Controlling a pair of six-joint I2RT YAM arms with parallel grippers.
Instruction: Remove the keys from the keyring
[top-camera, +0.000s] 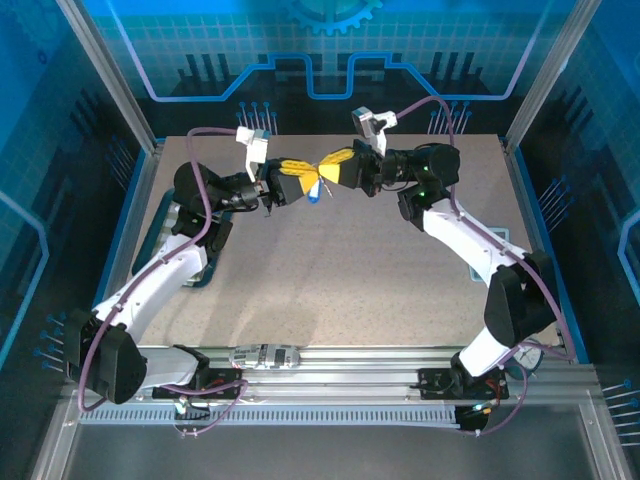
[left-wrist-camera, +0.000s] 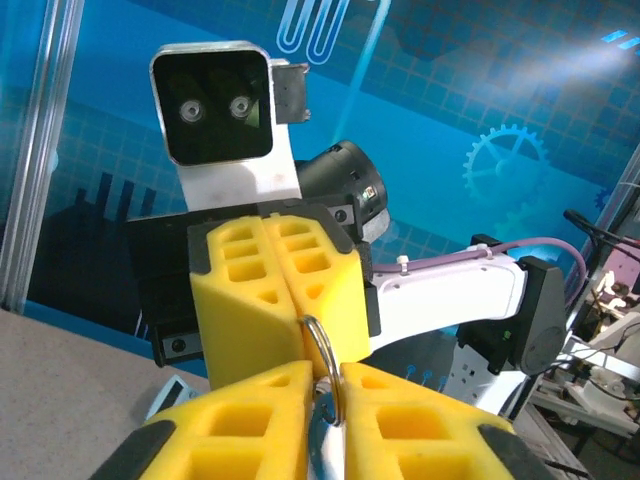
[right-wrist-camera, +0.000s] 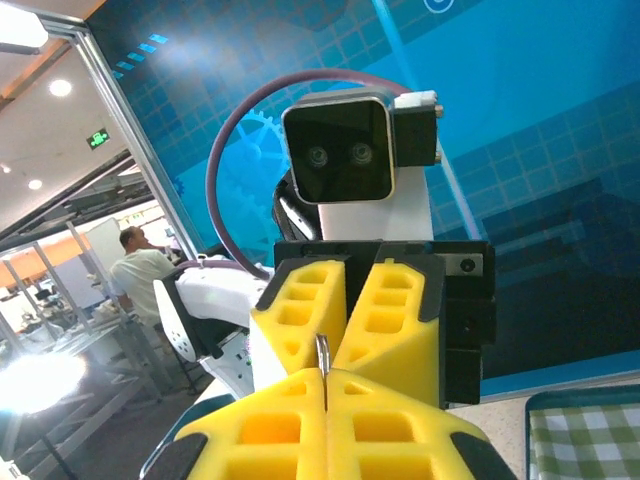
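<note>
Both pairs of jaws are pressed narrow, meeting tip to tip in mid-air above the table (top-camera: 330, 290). Your right gripper (top-camera: 327, 172) pinches the keyring (left-wrist-camera: 325, 360), a thin grey metal loop, in the seam of its yellow fingers. Your left gripper (top-camera: 311, 179) nips the same loop from the opposite side. One blue-headed key hangs just below the meeting fingertips.

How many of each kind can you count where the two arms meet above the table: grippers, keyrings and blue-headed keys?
grippers: 2 (left gripper, right gripper)
keyring: 1
blue-headed key: 1
Total: 4
</note>
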